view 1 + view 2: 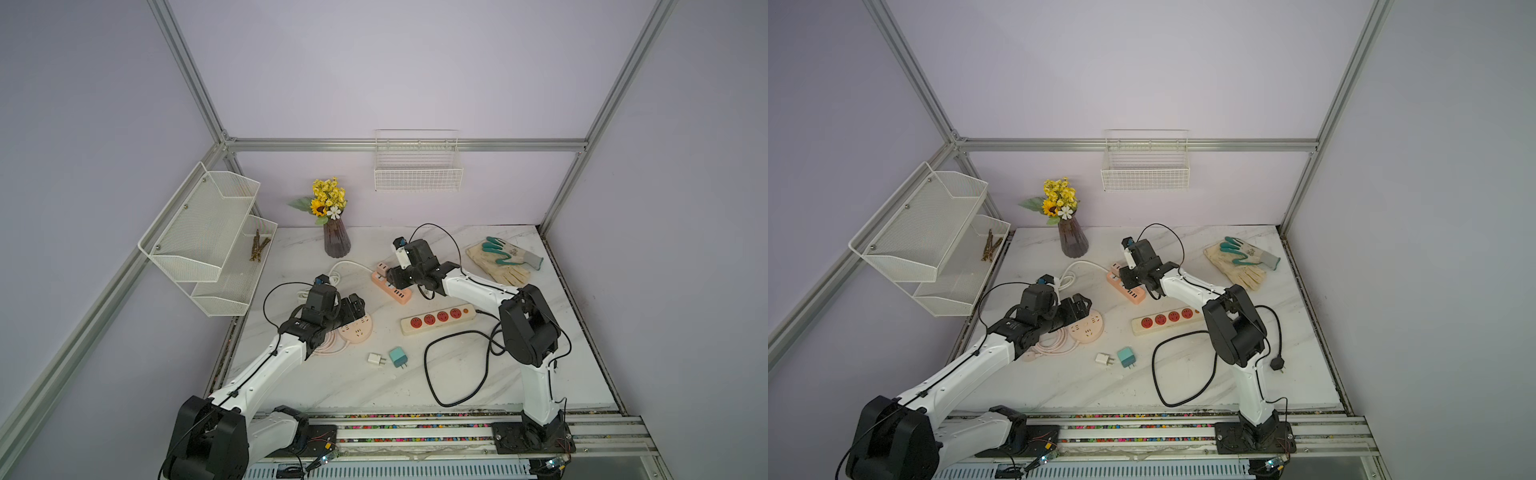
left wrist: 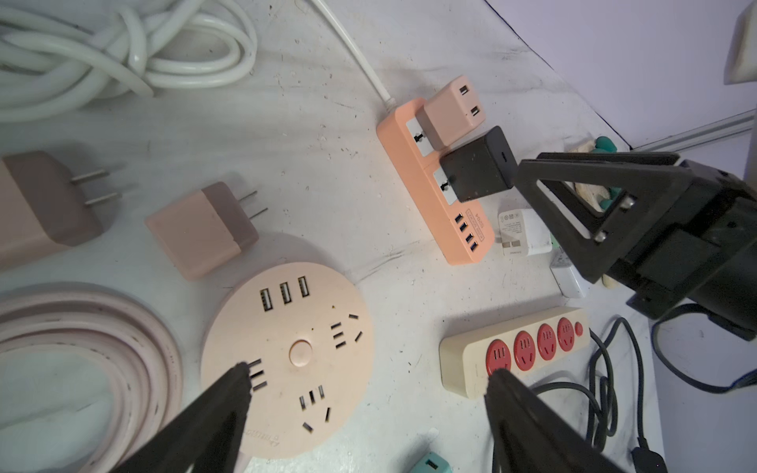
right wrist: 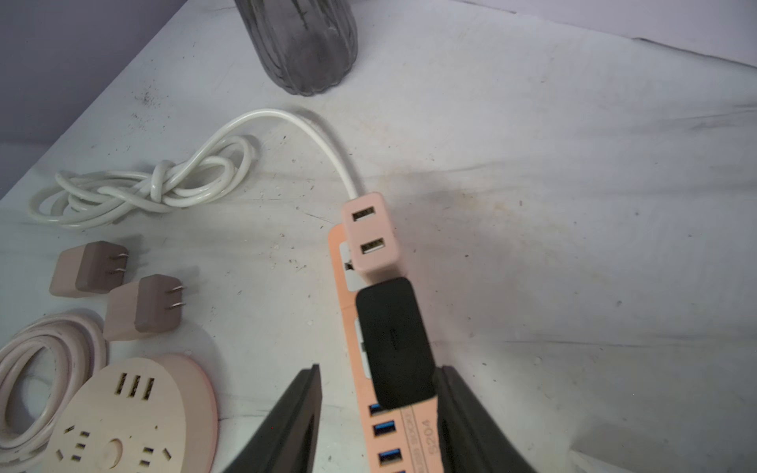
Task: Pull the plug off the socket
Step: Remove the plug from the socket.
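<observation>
Two sets of jaws stand parted; pink plug (image 3: pixel 370 237) crowds black plug (image 3: pixel 395 344) on orange strip (image 2: pixel 450 242).

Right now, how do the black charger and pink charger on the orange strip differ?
The pink charger shows two USB ports; the black charger shows one small port. The pink charger sits by the cord; the black charger sits by the strip's USB row. Both are plugged into the orange strip.

At the tips of the black right tool (image 3: pixel 379 370), a black plug (image 3: pixel 393 327) sits in a salmon-orange strip (image 3: pixel 426 438) with blue ports (image 3: pixel 385 428), beside a pale pink adapter (image 3: pixel 370 237), on a white, grey-veined surface (image 3: pixel 573 204).
</observation>
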{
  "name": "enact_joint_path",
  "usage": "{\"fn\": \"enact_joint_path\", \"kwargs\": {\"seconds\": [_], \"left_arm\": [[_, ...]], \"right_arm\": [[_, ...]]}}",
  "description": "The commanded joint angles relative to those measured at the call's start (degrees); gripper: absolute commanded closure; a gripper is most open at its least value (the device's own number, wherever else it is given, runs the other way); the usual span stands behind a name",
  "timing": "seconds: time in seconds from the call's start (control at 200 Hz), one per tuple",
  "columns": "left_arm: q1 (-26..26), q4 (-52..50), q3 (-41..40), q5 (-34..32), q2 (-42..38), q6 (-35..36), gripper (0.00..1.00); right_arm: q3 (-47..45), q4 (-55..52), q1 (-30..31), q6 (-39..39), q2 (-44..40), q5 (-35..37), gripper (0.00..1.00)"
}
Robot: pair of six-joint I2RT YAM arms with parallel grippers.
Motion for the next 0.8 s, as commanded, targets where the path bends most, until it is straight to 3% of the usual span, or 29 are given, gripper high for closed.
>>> {"fn": "enact_joint_path", "kwargs": {"seconds": [0.0, 0.175, 0.41, 0.565, 0.725, 0.79], "left_arm": [[1.4, 5.4, 0.0, 4.4, 0.9, -3.2, 0.11], [1.7, 11.4, -2.4, 8.0, 2.8, -6.0, 0.18], [2.7, 13.2, -1.7, 7.3, 5.7, -6.3, 0.29], [3.5, 15.2, -1.4, 6.7, 6.0, -7.4, 0.31], [4.6, 16.1, -0.8, 5.7, 6.9, -7.5, 0.33], [5.2, 17.6, -0.7, 6.1, 7.8, -8.0, 0.37]], "right_arm": [[4.1, -3.6, 0.3, -4.0, 2.6, 4.0, 0.47], [5.3, -2.3, 0.3, -6.8, 5.2, 3.2, 0.45], [10.4, -5.3, 0.3, -8.3, 9.9, 2.7, 0.45], [10.9, -5.4, 0.3, -7.9, 10.1, 3.9, 0.45], [9.9, -5.5, 0.4, -8.8, 9.3, 1.7, 0.72], [8.5, -5.1, 0.5, -9.2, 8.7, 1.1, 0.77]]}}
